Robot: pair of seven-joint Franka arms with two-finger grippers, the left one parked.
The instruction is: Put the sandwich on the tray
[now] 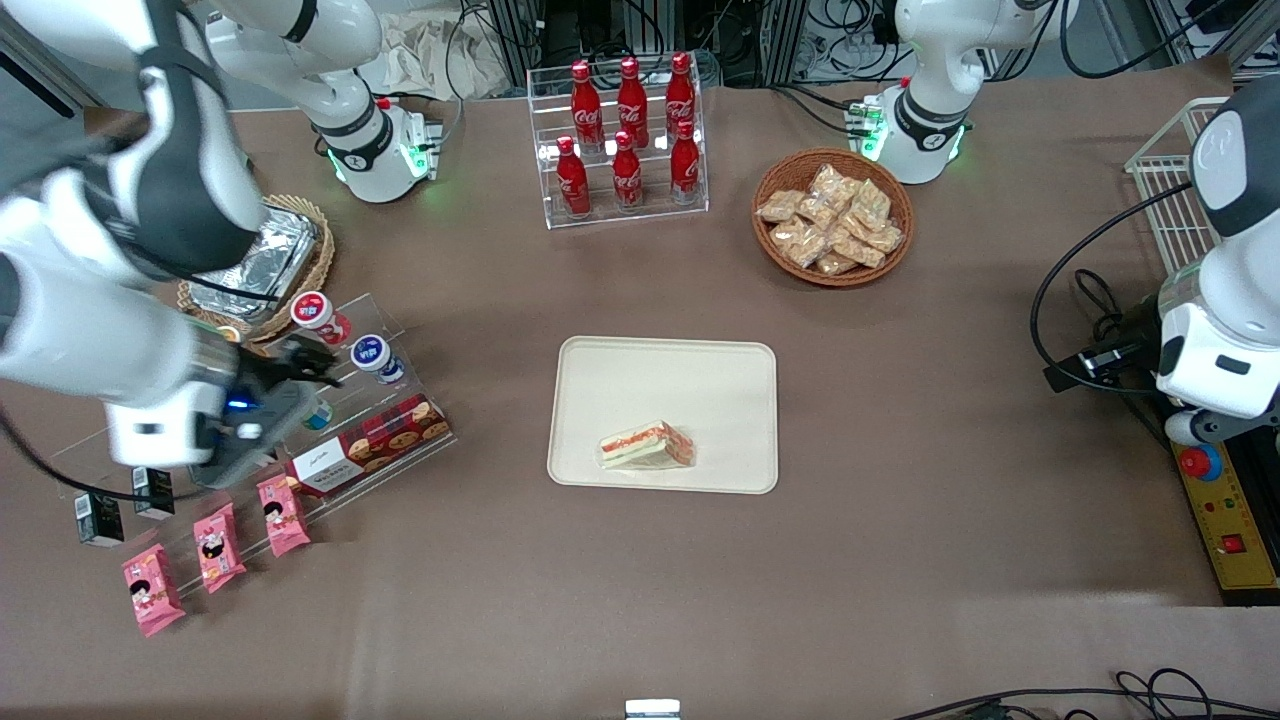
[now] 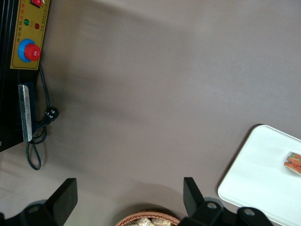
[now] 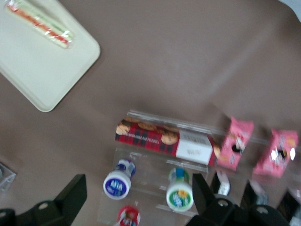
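The sandwich (image 1: pixel 647 445), a clear-wrapped wedge with red and green layers, lies on the cream tray (image 1: pixel 664 375), on the part of the tray nearest the front camera. Both show in the right wrist view, sandwich (image 3: pixel 40 22) on tray (image 3: pixel 42 75), and in the left wrist view, sandwich (image 2: pixel 293 163) on tray (image 2: pixel 258 179). My right gripper (image 1: pixel 300 365) is open and empty, raised above the clear snack shelf at the working arm's end of the table, well away from the tray. Between its fingers (image 3: pixel 70 195) the wrist view shows small capped cups.
Below the gripper stand capped cups (image 3: pixel 117 181), a red cookie box (image 1: pixel 372 445) and pink snack packets (image 1: pixel 215 545) on a clear shelf. A foil-lined basket (image 1: pixel 262 262), a cola bottle rack (image 1: pixel 625 140) and a wicker snack basket (image 1: pixel 832 215) stand farther back.
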